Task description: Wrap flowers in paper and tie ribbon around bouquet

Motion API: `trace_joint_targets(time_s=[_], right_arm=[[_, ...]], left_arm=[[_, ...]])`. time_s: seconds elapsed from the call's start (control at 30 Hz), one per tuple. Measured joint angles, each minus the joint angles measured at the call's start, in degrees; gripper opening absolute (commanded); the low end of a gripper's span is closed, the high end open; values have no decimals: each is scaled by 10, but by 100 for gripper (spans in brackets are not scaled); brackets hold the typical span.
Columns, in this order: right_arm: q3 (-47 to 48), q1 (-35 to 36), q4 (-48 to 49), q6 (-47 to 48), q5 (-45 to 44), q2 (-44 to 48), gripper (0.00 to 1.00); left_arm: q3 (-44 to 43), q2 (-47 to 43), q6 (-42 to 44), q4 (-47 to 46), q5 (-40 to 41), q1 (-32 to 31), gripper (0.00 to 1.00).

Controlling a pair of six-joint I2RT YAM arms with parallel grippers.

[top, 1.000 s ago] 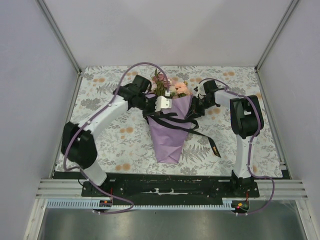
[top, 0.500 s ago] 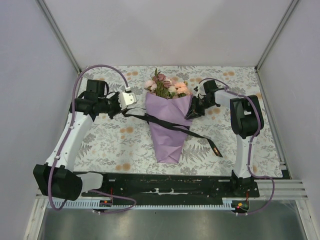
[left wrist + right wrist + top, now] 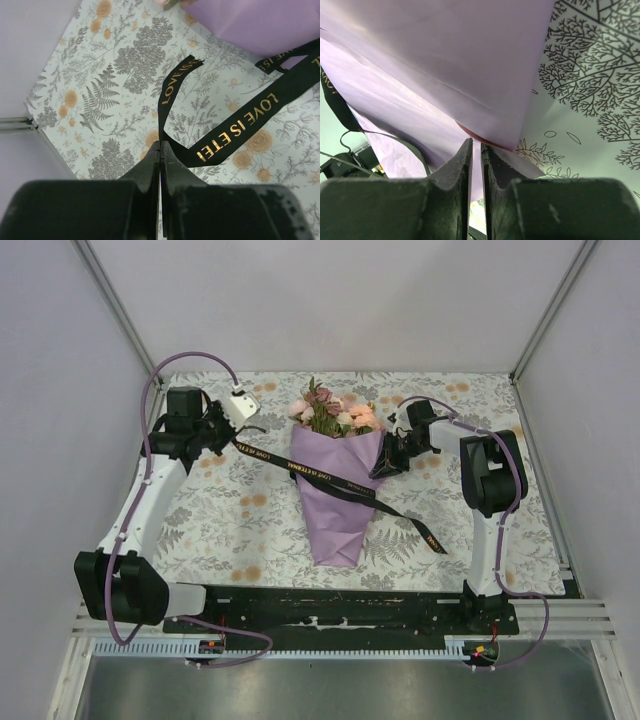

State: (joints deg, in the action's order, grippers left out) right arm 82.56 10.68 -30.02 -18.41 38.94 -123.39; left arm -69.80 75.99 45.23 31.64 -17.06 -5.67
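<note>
Overhead and wrist close-ups on bouquet (image 3: 340, 515)

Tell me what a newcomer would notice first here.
The bouquet lies in the middle of the table, pink flowers poking from the far end of its lilac paper cone. A black ribbon with gold lettering runs slantwise across it, from the left hand, shut on it near one end at the far left, to the near right. The right hand pinches the paper's edge on the bouquet's right side.
</note>
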Motion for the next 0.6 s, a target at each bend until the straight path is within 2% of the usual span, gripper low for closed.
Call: trace_joint_targets(time_s=[0.07,0.17,0.37,0.5,0.6], right_arm=[[0,0,0,0,0,0,19],[0,0,0,0,0,0,19],[0,0,0,0,0,0,19],[0,0,0,0,0,0,19],[0,0,0,0,0,0,19]], left_arm=[[0,-3,8,14,-13,3,2],[21,-29,64,64,-58,4,2],[157,-128,158,170,-109,-6,2],[219,-125,173,188,-116,-8,2],[233,-121,171,186,-120,-16,2]])
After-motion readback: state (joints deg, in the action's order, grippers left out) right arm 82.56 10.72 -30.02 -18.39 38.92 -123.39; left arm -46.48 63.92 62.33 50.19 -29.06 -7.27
